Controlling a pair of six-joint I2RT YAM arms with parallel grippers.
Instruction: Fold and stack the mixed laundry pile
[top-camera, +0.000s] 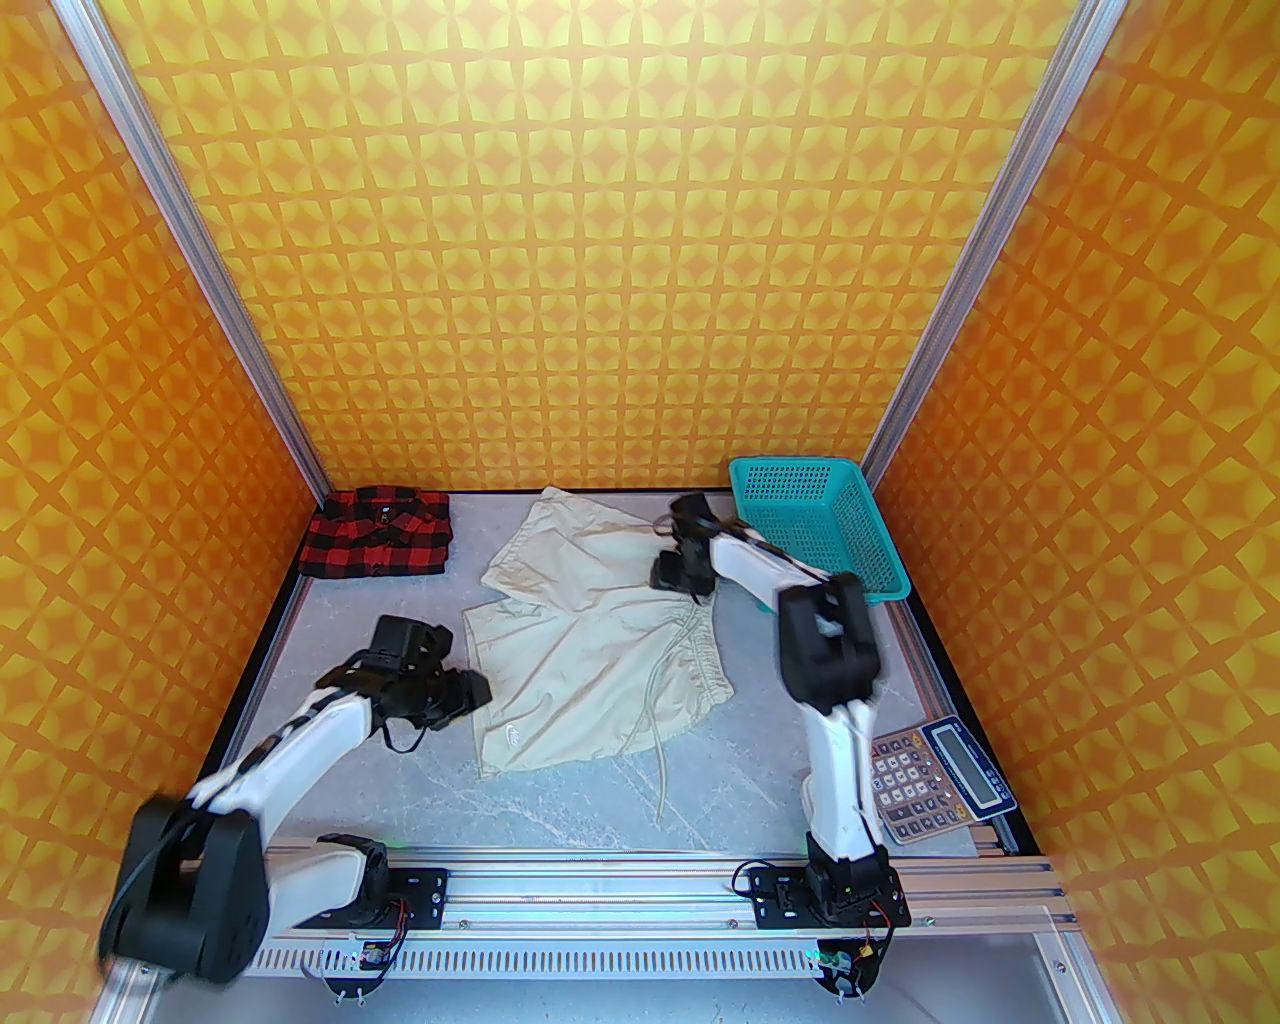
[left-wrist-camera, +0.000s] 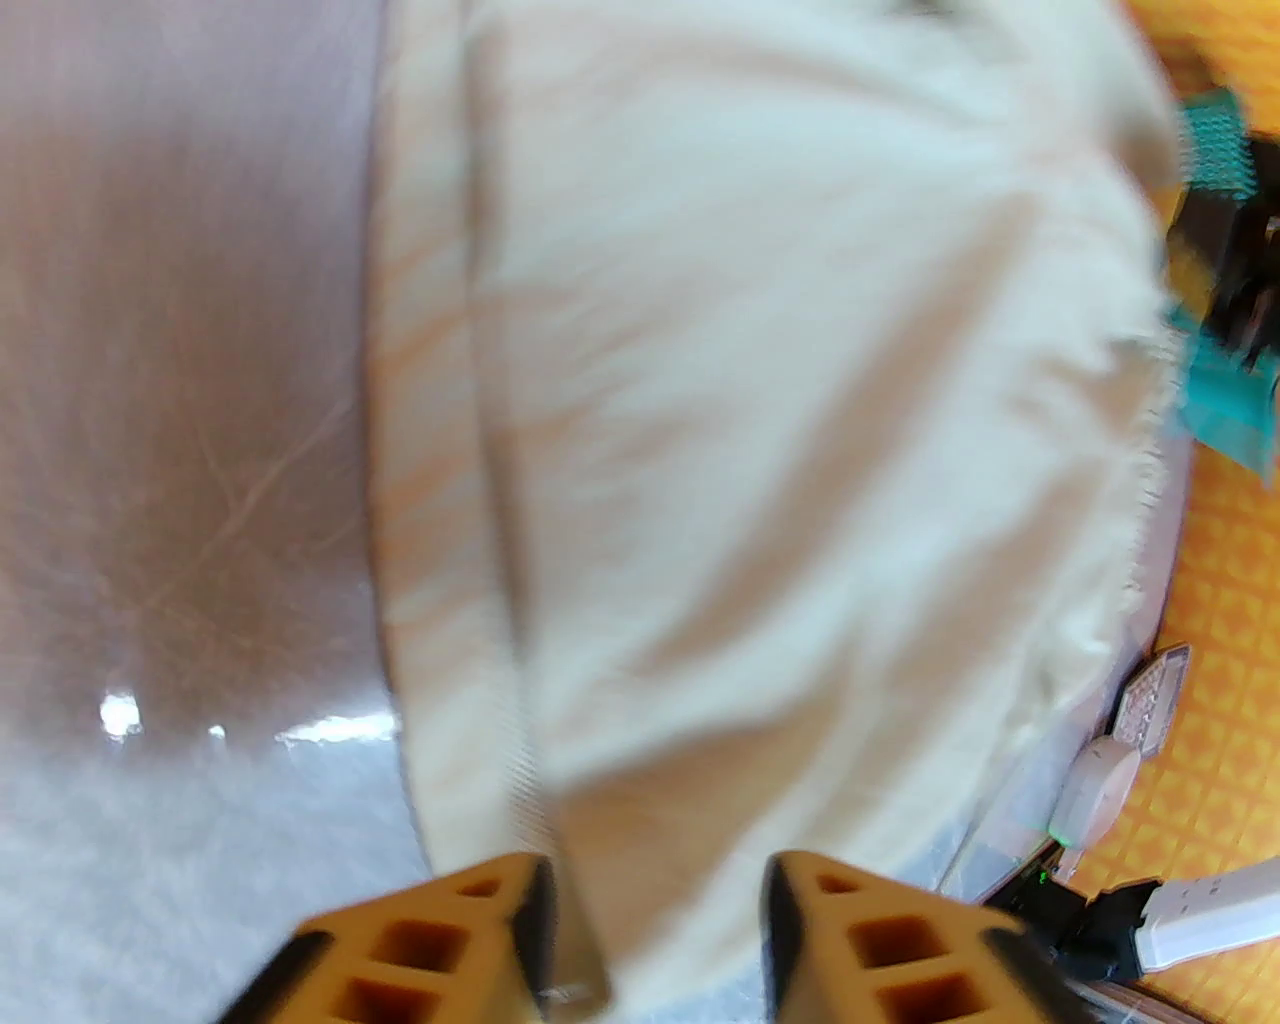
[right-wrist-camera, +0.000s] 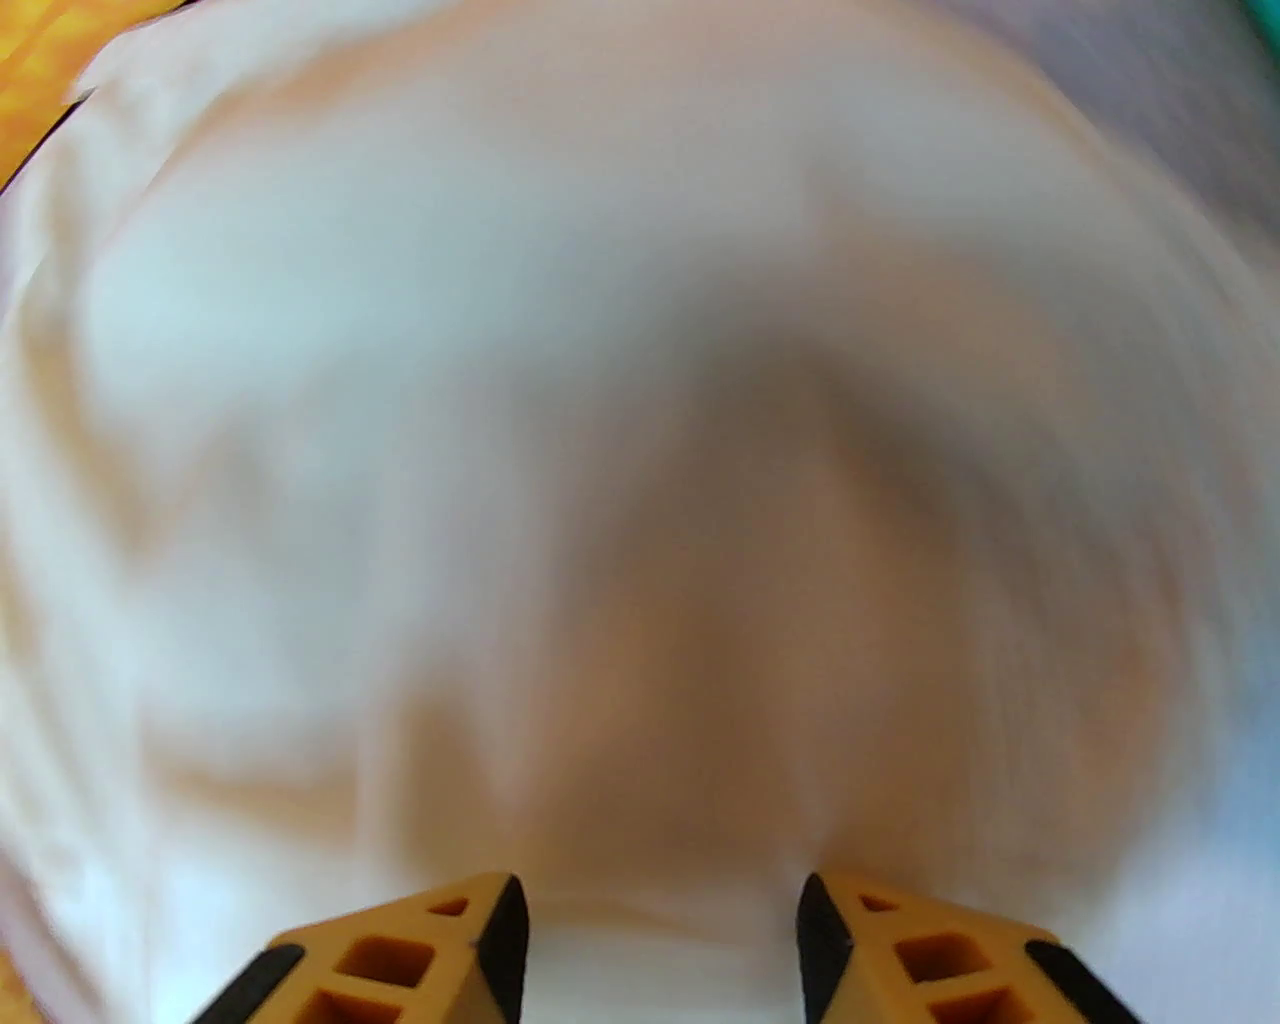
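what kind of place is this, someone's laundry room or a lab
Most likely a robot test booth, not a home: two robot arms bolted to a metal rail, orange patterned walls boxing in the table, and a folded checked shirt and cream trousers laid out.

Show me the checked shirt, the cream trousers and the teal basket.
checked shirt (top-camera: 378, 535): top external view, middle of the folded bundle.
cream trousers (top-camera: 590, 645): top external view, flat fabric near its middle.
teal basket (top-camera: 790, 464): top external view, far rim.
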